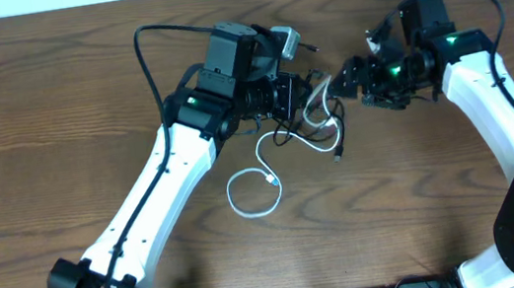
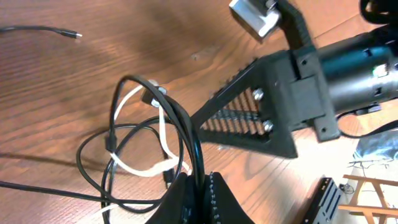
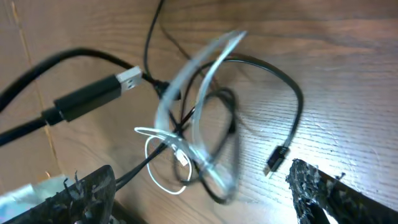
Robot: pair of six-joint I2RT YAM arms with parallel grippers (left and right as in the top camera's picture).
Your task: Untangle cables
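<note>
Seen from above, the cables are lying in a loose knot (image 1: 319,124) at the middle of the wooden counter (image 1: 54,111), between the two arms. The left tool (image 2: 202,183) is pinching its jaws fully together on one black cable (image 2: 185,121), which is rising from the jaws in a tall arc over the other strands. The right tool (image 3: 196,177) is standing wide and is holding nothing; the knot is lying between and just ahead of its two fingers. From this right tool the knot is sitting at about 7 o'clock and very near, while from the left tool it is at about 4 o'clock, touching. The long axis of the bundle is running from 1 o'clock to 7 o'clock, where the white cable (image 1: 253,192) is trailing out into a separate loop. A small black plug end (image 3: 277,158) is lying free at 5 o'clock of the knot. I am judging that the left arm is anchoring and the right, the nearer free one, is needing to take another strand and pull toward 3 o'clock.
</note>
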